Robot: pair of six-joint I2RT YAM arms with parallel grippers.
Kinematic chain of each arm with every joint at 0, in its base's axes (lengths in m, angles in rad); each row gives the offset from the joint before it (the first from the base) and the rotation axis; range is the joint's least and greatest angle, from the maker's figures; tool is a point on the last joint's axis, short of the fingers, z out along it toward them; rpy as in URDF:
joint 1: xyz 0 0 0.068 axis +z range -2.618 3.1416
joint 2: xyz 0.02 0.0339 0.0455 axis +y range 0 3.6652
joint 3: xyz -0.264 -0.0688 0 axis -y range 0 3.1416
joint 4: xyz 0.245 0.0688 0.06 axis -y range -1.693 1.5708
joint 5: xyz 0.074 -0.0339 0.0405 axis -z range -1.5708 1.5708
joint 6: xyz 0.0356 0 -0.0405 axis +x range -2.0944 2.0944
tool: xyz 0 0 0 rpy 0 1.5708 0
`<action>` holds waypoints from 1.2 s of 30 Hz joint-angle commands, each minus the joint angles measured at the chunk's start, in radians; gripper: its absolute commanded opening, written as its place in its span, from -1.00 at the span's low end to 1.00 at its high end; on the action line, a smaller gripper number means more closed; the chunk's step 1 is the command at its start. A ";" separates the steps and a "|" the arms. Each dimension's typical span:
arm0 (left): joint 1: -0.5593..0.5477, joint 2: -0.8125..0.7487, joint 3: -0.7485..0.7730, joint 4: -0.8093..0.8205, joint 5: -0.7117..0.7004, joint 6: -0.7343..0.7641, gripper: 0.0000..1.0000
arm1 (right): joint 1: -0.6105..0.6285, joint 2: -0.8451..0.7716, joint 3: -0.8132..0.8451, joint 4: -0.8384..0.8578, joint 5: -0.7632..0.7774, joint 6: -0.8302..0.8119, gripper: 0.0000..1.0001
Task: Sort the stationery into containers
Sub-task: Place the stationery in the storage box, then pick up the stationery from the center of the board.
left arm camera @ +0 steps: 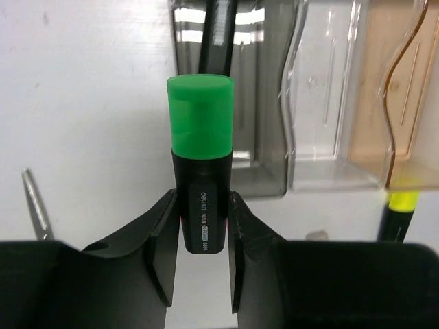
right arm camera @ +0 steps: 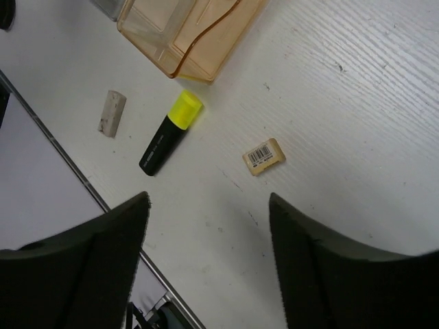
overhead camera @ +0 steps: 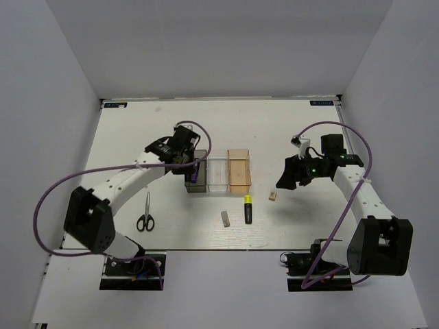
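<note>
My left gripper (left arm camera: 202, 205) is shut on the black body of the green-capped highlighter (left arm camera: 200, 123) and holds it over the near end of the dark smoky bin (left arm camera: 257, 103). In the top view this gripper (overhead camera: 191, 170) covers part of that bin (overhead camera: 201, 156). A black highlighter body (left arm camera: 219, 27) lies in the bin, and its purple cap (overhead camera: 195, 180) shows from above. The clear bin (overhead camera: 217, 175) and the orange bin (overhead camera: 239, 169) stand to the right. My right gripper (right arm camera: 209, 205) is open above the table, near the beige eraser (right arm camera: 264, 156).
The yellow-capped highlighter (overhead camera: 247, 209) and the grey eraser (overhead camera: 225, 218) lie in front of the bins. The beige eraser (overhead camera: 273, 196) lies right of them. The black-handled scissors (overhead camera: 145, 212) lie at the front left. The table's front edge (right arm camera: 82, 181) is well away from the right gripper.
</note>
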 commanded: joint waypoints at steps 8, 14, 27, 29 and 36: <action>0.014 0.286 0.247 0.012 -0.008 0.036 -0.42 | 0.006 -0.024 0.054 -0.024 -0.008 -0.018 0.81; 0.014 0.282 0.286 -0.008 -0.008 0.039 0.09 | 0.060 0.013 0.074 -0.062 -0.097 -0.015 0.38; 0.008 -0.240 -0.127 -0.089 -0.107 0.025 -0.34 | 0.617 0.256 0.108 0.024 0.389 0.209 -0.29; 0.064 -0.372 -0.215 -0.138 -0.117 0.013 0.08 | 0.649 0.282 0.082 0.056 0.444 0.284 -0.12; 0.181 -0.580 -0.391 -0.214 -0.126 0.027 0.53 | 0.744 0.277 0.016 0.232 0.755 0.480 0.42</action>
